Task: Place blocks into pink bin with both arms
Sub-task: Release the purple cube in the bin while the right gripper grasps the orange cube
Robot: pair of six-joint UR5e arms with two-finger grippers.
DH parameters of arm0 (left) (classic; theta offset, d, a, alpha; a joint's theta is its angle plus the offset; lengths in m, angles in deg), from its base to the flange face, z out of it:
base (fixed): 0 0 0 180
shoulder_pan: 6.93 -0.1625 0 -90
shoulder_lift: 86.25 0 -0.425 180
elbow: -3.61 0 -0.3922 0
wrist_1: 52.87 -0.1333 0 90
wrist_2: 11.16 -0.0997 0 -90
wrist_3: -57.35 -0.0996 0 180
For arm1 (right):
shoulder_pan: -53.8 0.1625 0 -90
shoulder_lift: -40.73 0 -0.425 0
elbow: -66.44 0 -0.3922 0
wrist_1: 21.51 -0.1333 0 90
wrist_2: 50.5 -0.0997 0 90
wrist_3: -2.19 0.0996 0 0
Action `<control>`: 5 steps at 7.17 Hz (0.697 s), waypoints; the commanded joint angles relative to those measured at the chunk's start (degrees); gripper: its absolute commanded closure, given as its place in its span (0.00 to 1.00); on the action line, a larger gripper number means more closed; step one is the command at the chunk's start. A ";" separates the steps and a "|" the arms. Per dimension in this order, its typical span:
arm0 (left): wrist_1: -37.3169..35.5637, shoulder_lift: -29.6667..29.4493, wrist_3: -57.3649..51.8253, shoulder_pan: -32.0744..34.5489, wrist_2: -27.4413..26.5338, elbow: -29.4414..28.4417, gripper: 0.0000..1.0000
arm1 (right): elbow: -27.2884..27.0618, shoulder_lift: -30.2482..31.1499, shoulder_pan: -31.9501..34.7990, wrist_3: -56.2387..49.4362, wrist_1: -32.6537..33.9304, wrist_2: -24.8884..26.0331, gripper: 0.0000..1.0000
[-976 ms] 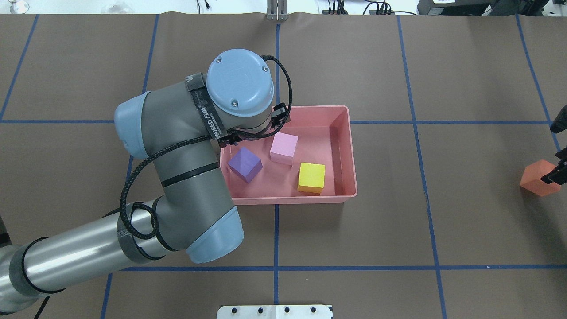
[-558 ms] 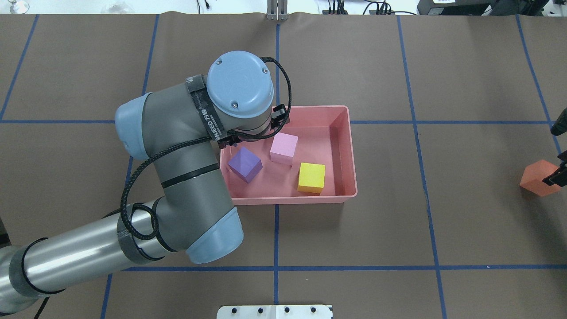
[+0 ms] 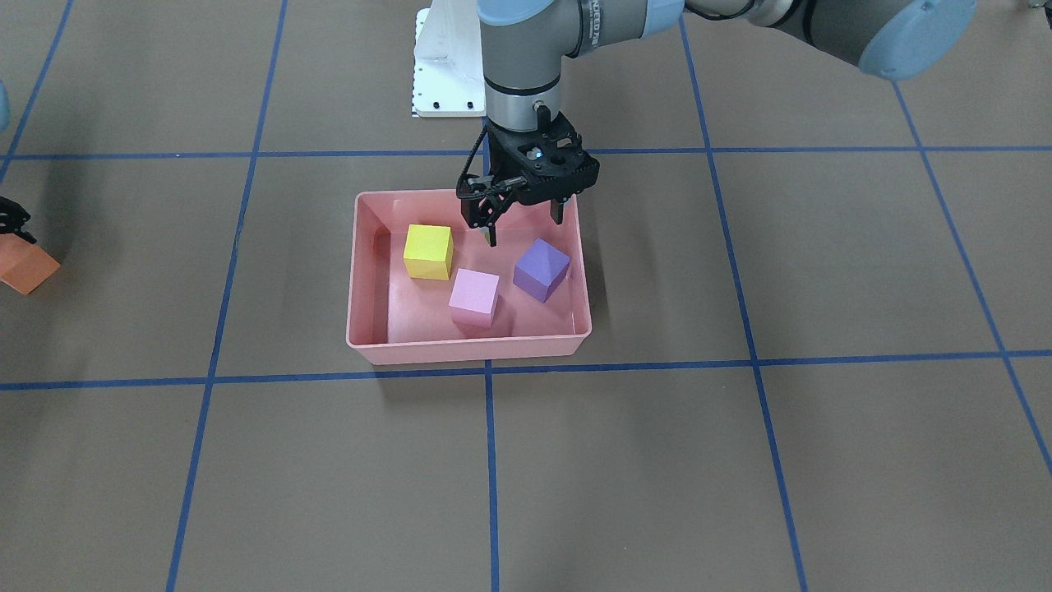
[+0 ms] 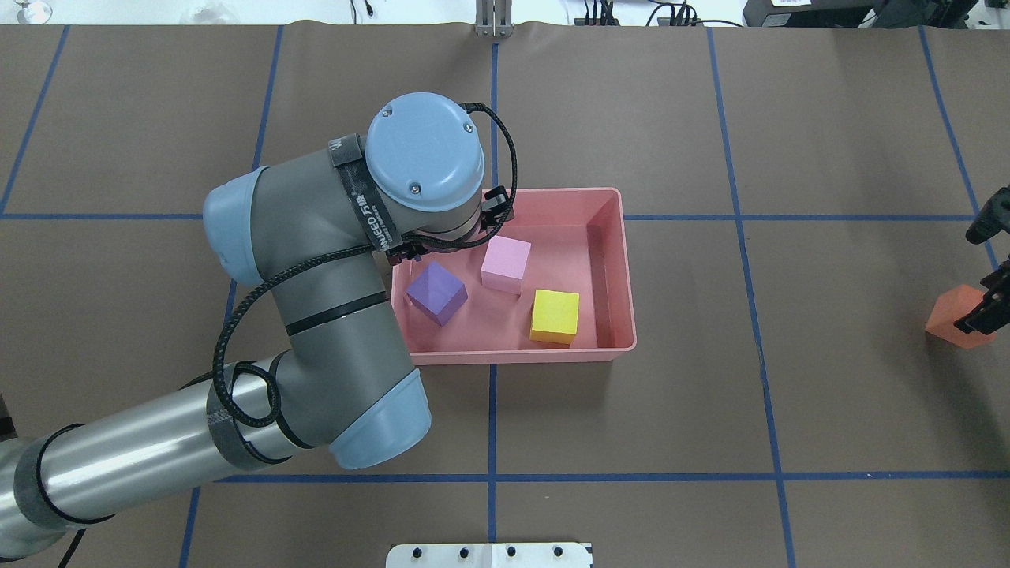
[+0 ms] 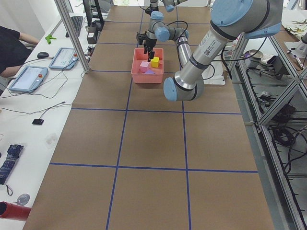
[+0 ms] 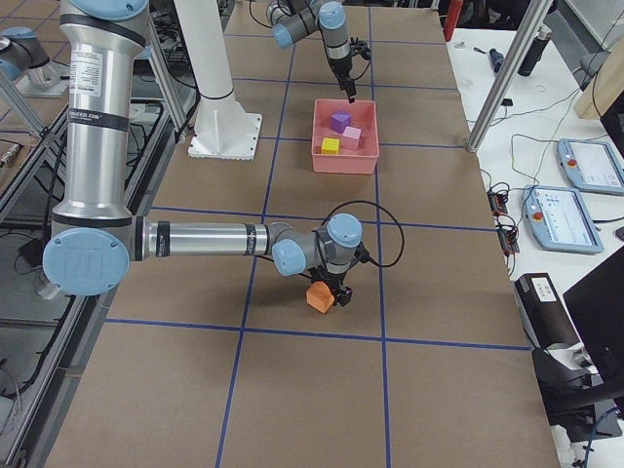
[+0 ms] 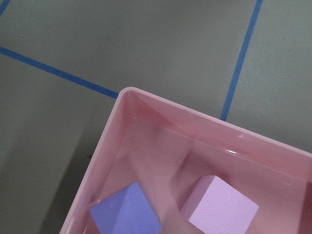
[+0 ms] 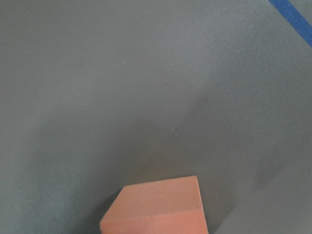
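Salmon-pink plastic catches the eye first: the pink bin (image 4: 624, 268) sits near the middle of the brown paper-covered table (image 4: 710, 394), which is marked off in squares by blue tape lines (image 4: 491, 410). Three of the four blocks lie on the bin's floor, none touching another. The purple cube (image 4: 435, 293) is turned corner-on near the end wall on the robot's left. The light pink cube (image 4: 505, 264) rests just beside it, toward the far wall from the robot. The yellow cube (image 4: 555, 316) sits toward the robot's right, near the wall on the robot's side.

From across the table I see the left arm (image 4: 316, 315) reach over the bin's left end. The left gripper (image 3: 526, 222) points straight down above the rim there. Its two fingers stand spread, with nothing between them and clear of every cube.

Well apart from the bin, out toward the table's right end, the orange cube (image 4: 949, 317) sits tilted, outside the bin. The right arm (image 6: 205, 239) stretches low along the table to it. The right gripper (image 4: 982, 306) is right at the cube, with a black fingertip overlapping its outer edge. Most of that gripper is cut off by the frame edges, so I cannot tell whether it is clamped on the cube. I also cannot tell whether the cube rests on the paper.

A white base plate (image 4: 489, 554) sits at the table edge on the robot's side.
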 commanded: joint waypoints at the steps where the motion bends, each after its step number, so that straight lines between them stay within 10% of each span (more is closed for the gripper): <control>1: 0.21 0.07 0.07 -0.02 0.00 -0.03 0.00 | -0.08 0.27 -0.17 0.05 -0.02 0.02 0.00; 5: 0.21 0.07 0.25 -0.11 0.00 -0.11 0.00 | -0.53 0.80 -0.17 0.06 -0.02 0.19 0.00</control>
